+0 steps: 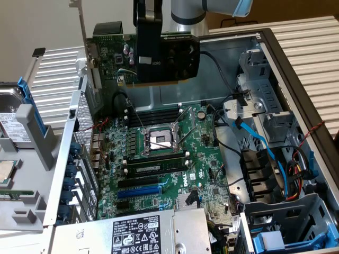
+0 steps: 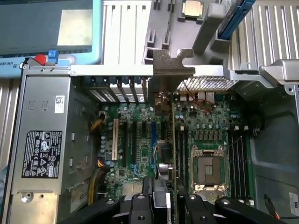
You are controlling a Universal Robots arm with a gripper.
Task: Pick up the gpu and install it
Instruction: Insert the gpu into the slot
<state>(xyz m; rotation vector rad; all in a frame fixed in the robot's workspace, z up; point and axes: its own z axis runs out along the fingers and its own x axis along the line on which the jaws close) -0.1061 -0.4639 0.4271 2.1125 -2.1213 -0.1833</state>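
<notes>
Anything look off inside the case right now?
No visible damage or spill. Two oddities: the processor socket sits bare, with no cooler, and a thin red wire strays loose over the edge of the motherboard. The graphics card hangs in the hand above the board, in no slot.

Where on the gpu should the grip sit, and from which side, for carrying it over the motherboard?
Pinch the gpu across its two flat faces, mid-length, coming from above. It hangs upright over the motherboard, connector edge down, so that edge and the bracket are left free. The gripper holds it this way.
</notes>
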